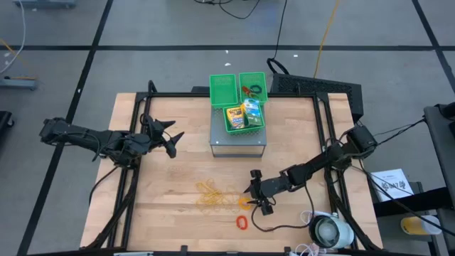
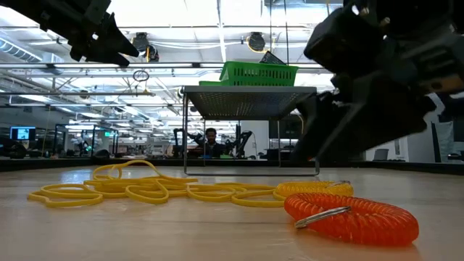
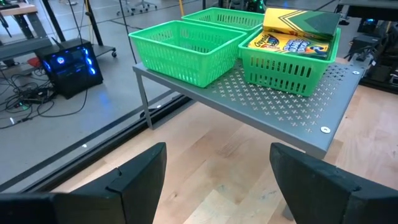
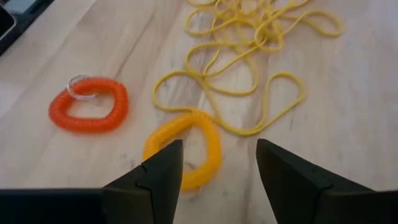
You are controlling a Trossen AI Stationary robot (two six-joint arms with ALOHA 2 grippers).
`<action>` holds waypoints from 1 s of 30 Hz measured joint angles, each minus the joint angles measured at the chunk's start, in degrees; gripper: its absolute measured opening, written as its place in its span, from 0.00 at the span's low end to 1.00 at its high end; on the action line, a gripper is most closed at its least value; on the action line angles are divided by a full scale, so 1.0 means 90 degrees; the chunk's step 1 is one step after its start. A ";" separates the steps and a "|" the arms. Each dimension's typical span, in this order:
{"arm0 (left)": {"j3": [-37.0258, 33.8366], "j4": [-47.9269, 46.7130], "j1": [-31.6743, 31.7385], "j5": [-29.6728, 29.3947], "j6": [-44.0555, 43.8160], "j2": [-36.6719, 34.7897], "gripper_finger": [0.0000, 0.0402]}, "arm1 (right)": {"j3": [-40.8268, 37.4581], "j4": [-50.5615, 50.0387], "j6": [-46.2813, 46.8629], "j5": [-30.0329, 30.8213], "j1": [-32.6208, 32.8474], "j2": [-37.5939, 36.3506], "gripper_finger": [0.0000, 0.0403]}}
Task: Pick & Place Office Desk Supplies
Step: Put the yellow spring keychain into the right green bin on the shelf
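Hovering: right gripper (image 4: 217, 165), jaws spread, over orange ring (image 4: 184, 148) | left gripper (image 3: 217, 177) spread | crayon box (image 3: 297, 32) lettering readable

Green plastic mesh bins: three, on the grey perforated metal stand (image 1: 238, 142) at the far middle of the worktop — (image 1: 207, 101), (image 1: 253, 84), (image 1: 244, 122).
Coiled plastic rings on the bare wood: two, one red-orange (image 4: 88, 104), one yellow-orange (image 4: 186, 147).
Tangles of yellow rubber bands: one (image 4: 255, 37).
Yellow-green crayon boxes: one (image 3: 297, 32).
Robot arms: two.
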 joint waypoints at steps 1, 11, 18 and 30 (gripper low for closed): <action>0.0000 0.0001 0.0000 -0.0004 0.0005 0.0000 0.74 | 0.0000 0.0035 0.0084 -0.0129 -0.0002 0.0046 0.49; 0.0000 0.0019 0.0005 -0.0046 0.0002 0.0002 0.74 | 0.0017 -0.0022 0.0367 0.0010 -0.0036 0.0596 0.44; -0.0001 0.0024 0.0005 0.0002 -0.0008 0.0002 0.74 | 0.0024 -0.0508 0.0460 -0.0012 -0.0256 0.0600 0.27; 0.0000 0.0022 0.0005 0.0012 0.0384 0.0002 0.74 | -0.0009 -0.1033 -0.0038 -0.0169 -0.0539 0.0105 0.04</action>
